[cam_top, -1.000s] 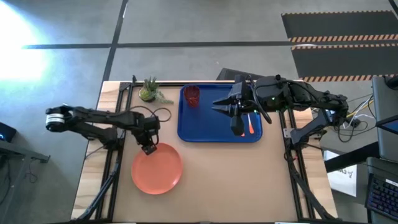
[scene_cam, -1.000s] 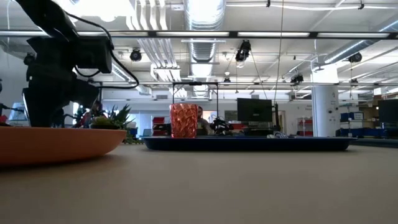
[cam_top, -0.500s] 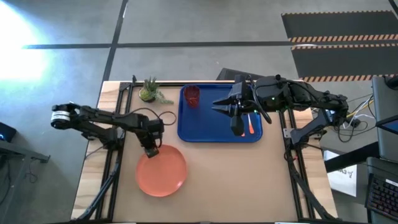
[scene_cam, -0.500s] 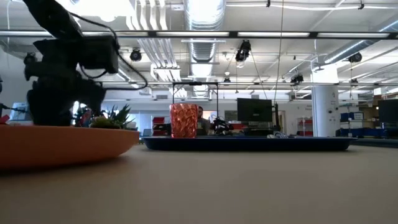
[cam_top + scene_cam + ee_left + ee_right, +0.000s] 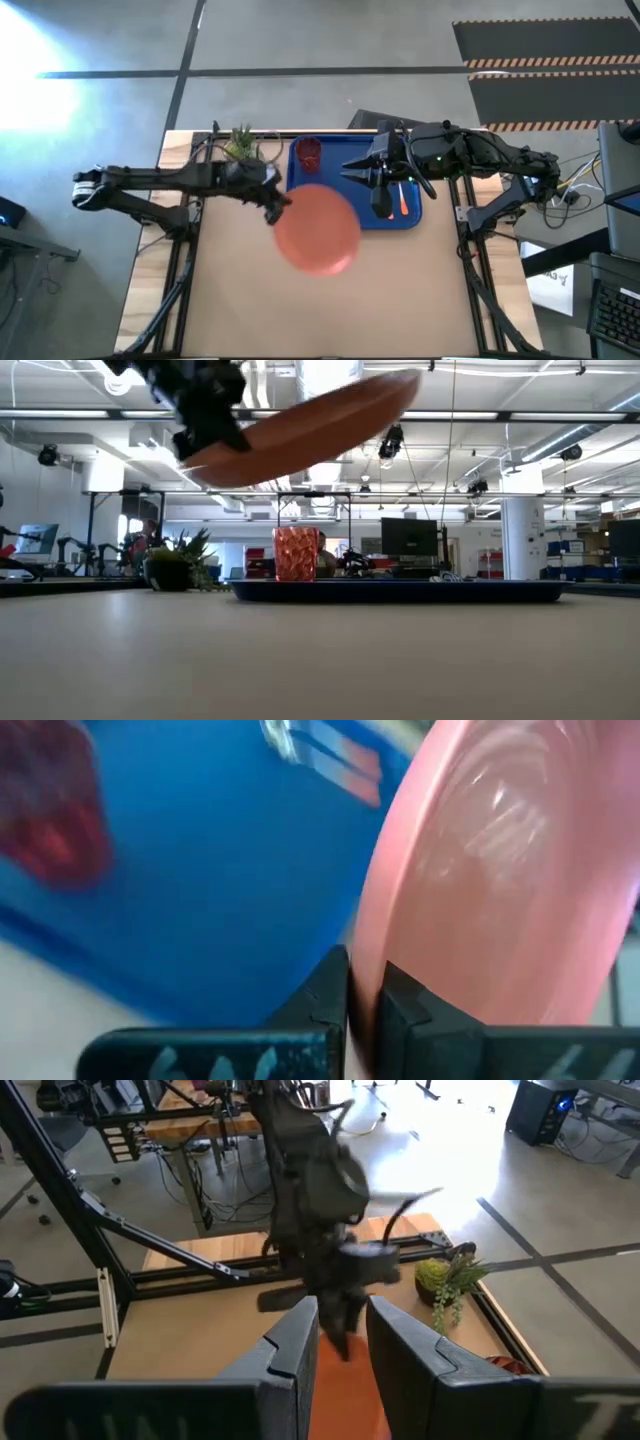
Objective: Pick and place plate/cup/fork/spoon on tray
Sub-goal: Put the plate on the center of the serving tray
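Note:
My left gripper (image 5: 280,205) is shut on the salmon-orange plate (image 5: 318,228), which is in the air over the near-left corner of the blue tray (image 5: 352,212). The plate also shows in the low view (image 5: 310,425) and the left wrist view (image 5: 500,870). The dark-red cup (image 5: 308,153) stands on its base in the tray's far-left corner. Two orange-handled utensils (image 5: 400,198) lie flat on the tray's right part; I cannot tell the fork from the spoon. My right gripper (image 5: 362,185) hovers open above the tray, by the utensils. My left gripper pinches the plate's rim (image 5: 365,980) between its two fingers (image 5: 325,995), one on the upper face and one on the underside. The fingers come from the table's left. The plate is lifted clear and tilted, its held edge low and its free edge (image 5: 400,385) high.
A small green potted plant (image 5: 240,145) stands at the far edge, left of the tray. Bare tabletop (image 5: 330,310) lies between the tray and the near edge. My right arm (image 5: 470,155) reaches in from the right over the tray.
My left gripper first slid the plate a little toward the table's right. It then lifted it clear of the table and carried it up, right and toward the far edge, to the tray's near-left corner. The plate has tipped from flat to tilted.

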